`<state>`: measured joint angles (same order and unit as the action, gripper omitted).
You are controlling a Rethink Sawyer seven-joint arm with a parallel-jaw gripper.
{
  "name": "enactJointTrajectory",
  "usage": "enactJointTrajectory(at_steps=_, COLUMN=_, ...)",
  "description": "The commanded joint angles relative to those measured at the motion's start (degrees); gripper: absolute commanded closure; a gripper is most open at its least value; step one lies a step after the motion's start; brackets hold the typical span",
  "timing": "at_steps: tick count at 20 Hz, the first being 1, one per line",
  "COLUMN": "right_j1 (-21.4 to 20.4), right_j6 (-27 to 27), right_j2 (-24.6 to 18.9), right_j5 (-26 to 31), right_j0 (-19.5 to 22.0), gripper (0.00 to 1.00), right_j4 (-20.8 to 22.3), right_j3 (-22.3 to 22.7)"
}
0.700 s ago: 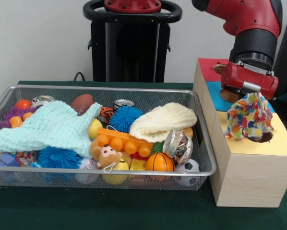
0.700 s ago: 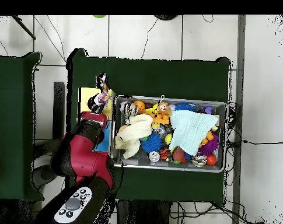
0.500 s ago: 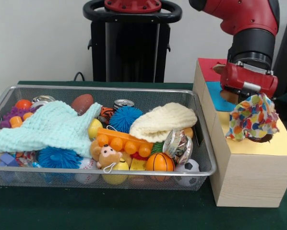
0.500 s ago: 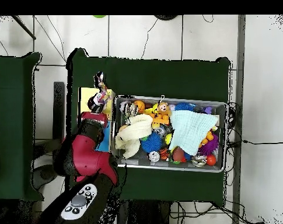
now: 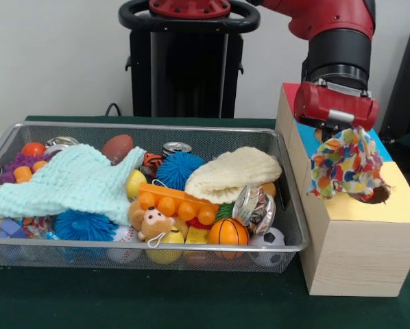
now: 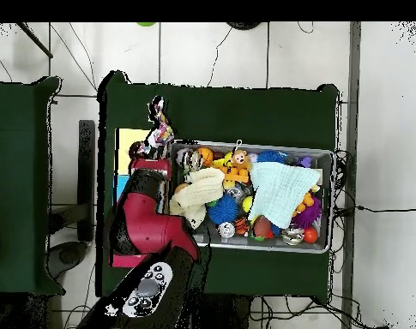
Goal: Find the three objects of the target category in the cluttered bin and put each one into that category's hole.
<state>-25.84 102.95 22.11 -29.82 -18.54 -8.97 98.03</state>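
We see that the red and black arm has swung sideways since a moment ago: its gripper (image 5: 336,131), closed on the small thin white cloth printed with red, blue, yellow and green patches (image 5: 345,164), has carried that cloth from directly over the round ragged-edged hole in the yellow paper surround (image 5: 376,197) toward the bin side of the pale wooden box (image 5: 352,250). The cloth now hangs limp and crumpled, its lower folds just beside the hole, not in it. We judge the drop is not yet made, and the drift takes the cloth off target.

In the wide shallow silver wire-mesh bin (image 5: 157,247) on the green bench (image 5: 191,301) lie a soft mint knitted cloth (image 5: 71,181), a ribbed cream knitted cloth (image 5: 236,173) and hard glossy balls; no other printed cloth shows
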Motion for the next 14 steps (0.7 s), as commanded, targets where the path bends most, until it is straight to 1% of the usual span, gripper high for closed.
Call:
enactJointTrajectory(at_steps=1, right_j1=-0.3, right_j6=12.5, right_j2=-8.8, right_j5=2.5, right_j0=-0.1, gripper=1.00, right_j4=0.7, right_j3=2.5)
enactJointTrajectory(at_steps=10, right_j1=0.0, right_j6=13.2, right_j2=-9.2, right_j5=2.4, right_j0=-1.3, gripper=1.00, right_j4=-1.2, right_j3=2.9)
enactJointTrajectory(at_steps=14, right_j1=0.8, right_j6=13.5, right_j2=-9.7, right_j5=1.6, right_j0=-1.4, gripper=1.00, right_j4=-1.6, right_j3=2.9)
